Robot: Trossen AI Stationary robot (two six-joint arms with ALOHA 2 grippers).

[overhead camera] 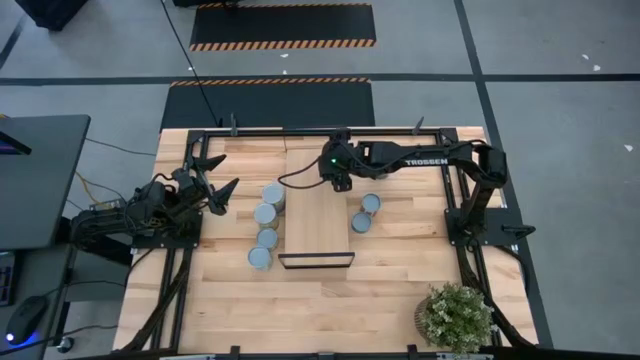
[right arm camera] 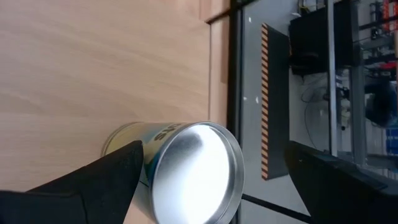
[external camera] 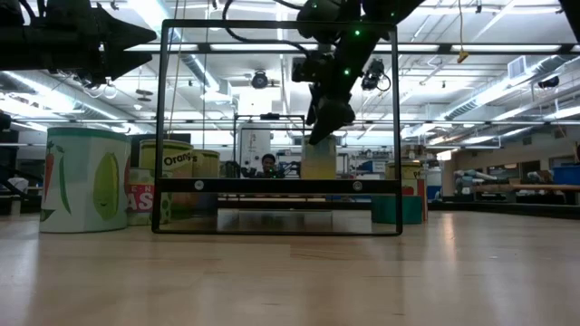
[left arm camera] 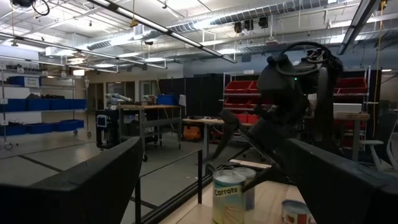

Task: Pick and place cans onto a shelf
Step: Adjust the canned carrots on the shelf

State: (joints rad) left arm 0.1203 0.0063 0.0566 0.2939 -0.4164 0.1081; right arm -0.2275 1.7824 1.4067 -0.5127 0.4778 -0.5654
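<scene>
Where print can be read, one can point(left arm camera: 228, 196) says "Carrots", another point(external camera: 166, 181) "Orange", and the right arm point(overhead camera: 430, 160) "TROSSEN". 4 cans point(overhead camera: 266, 225) stand left of the shelf point(overhead camera: 316, 213), 3 right. The right gripper point(overhead camera: 340, 183), fingers apart, straddles a can point(right arm camera: 186, 171) whose label is cut off. The left gripper point(overhead camera: 218, 195) waits open.

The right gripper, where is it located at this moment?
In the high view the right gripper hangs over the far end of the shelf; its wrist view shows its open fingers either side of a can.
</scene>
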